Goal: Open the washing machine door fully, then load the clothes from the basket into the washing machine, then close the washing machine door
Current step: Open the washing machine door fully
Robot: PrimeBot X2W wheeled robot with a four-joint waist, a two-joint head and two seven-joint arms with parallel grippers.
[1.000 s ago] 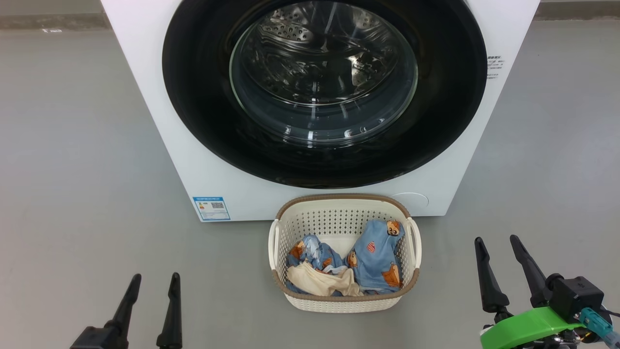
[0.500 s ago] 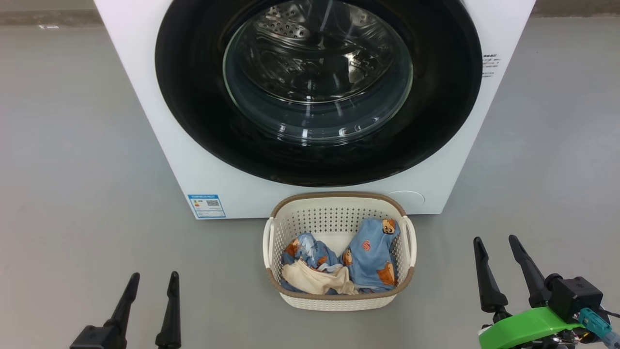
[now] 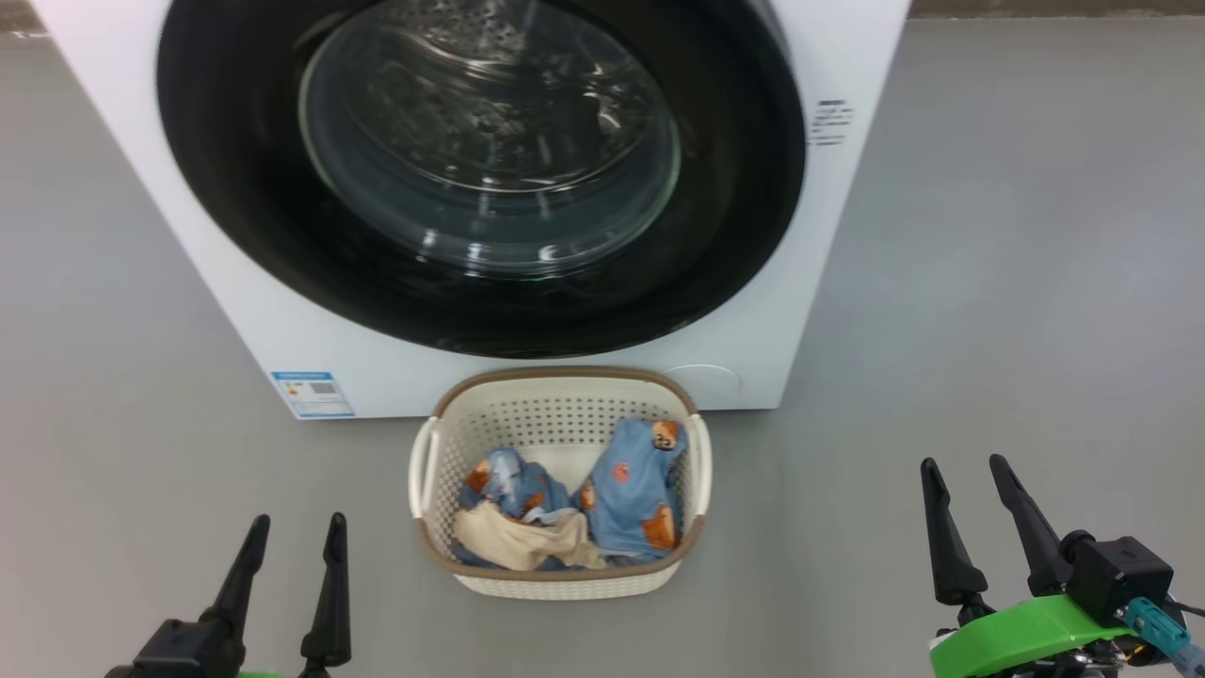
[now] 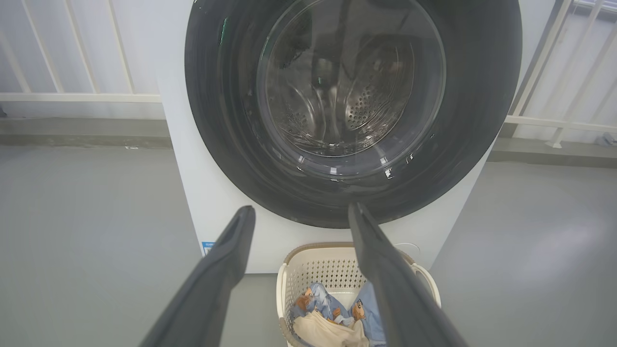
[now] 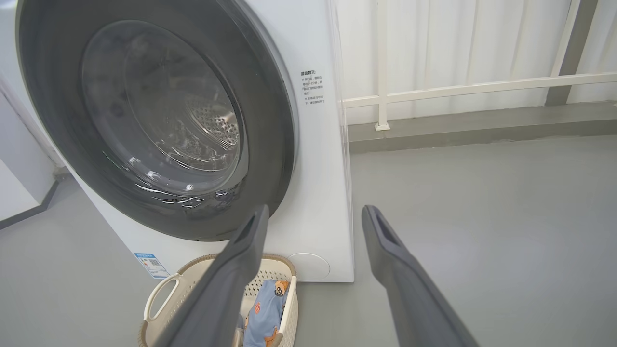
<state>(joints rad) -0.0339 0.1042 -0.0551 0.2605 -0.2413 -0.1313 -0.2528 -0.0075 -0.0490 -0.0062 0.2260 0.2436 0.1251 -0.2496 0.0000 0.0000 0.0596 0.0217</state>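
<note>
The white washing machine (image 3: 763, 320) stands ahead with its round black-rimmed door (image 3: 226, 217) closed flat against the front; the steel drum shows through the glass. On the floor in front sits the cream basket (image 3: 560, 582) holding the clothes (image 3: 626, 494): blue bear-print pieces and a beige one. My left gripper (image 3: 295, 525) is open at the lower left, short of the basket. Lower right, my right gripper (image 3: 965, 467) is open, well right of the basket. Both hold nothing. The left wrist view shows the door (image 4: 226, 140) and basket (image 4: 320, 250); the right wrist view shows the door (image 5: 274, 120) and basket (image 5: 166, 284).
Grey floor (image 3: 988, 282) spreads on both sides of the machine. A white railing (image 5: 458, 89) and a low grey kerb run behind it. A blue label (image 3: 313, 394) marks the machine's lower left front.
The whole head view has shifted left, so the camera has turned right; machine and basket sit further left in frame. Both grippers keep their places and stay open.
</note>
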